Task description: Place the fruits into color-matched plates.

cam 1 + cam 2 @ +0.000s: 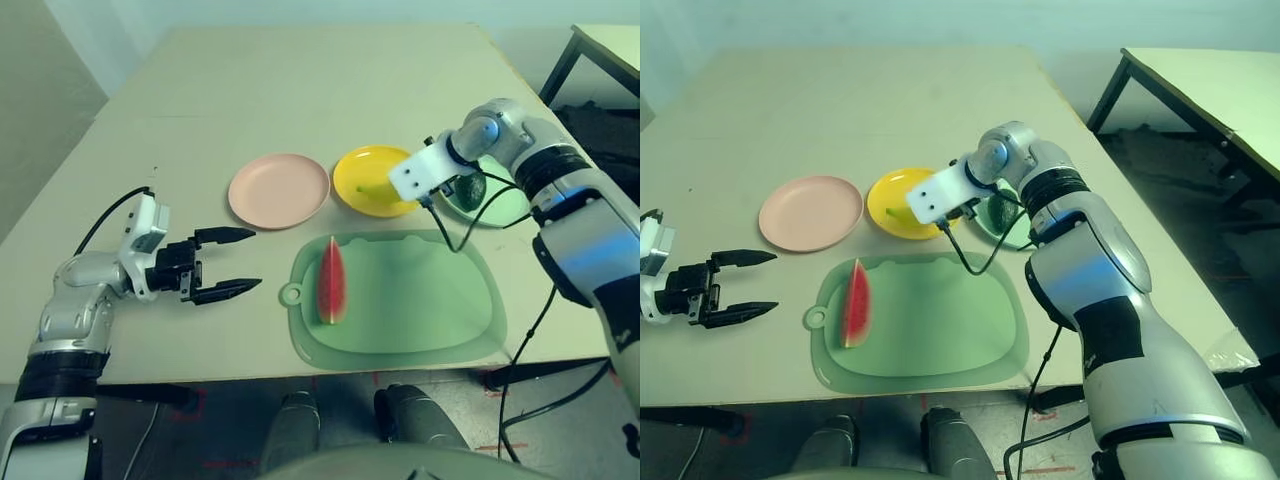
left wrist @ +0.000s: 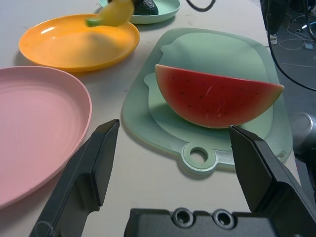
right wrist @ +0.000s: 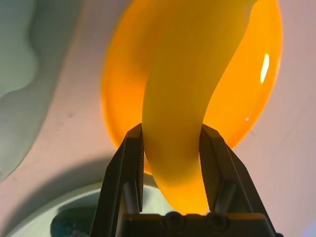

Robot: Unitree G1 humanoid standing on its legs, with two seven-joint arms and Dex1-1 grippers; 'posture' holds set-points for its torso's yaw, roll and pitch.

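Right claw point(image 3: 170, 148) is clamping the banana point(image 3: 182, 98) above the yellow plate point(image 1: 370, 180), forearm reaching in from the right. Left claw point(image 1: 225, 263) is hovering released left of the mat, beside the pink plate point(image 1: 279, 190). Watermelon point(image 1: 331, 280) is lying on the mat. Avocado point(image 1: 470, 190) is sitting in the green plate point(image 1: 500, 208). Beige worktop point(image 1: 300, 90); second table point(image 1: 1210, 80) behind.

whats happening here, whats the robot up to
It is sorting toy fruit onto plates by colour. The right gripper is shut on the banana, holding it over the yellow plate. The avocado already sits in the green plate. The watermelon lies on the mat, and the pink plate holds nothing. The left gripper is open above the table, holding nothing, pointing toward the watermelon.
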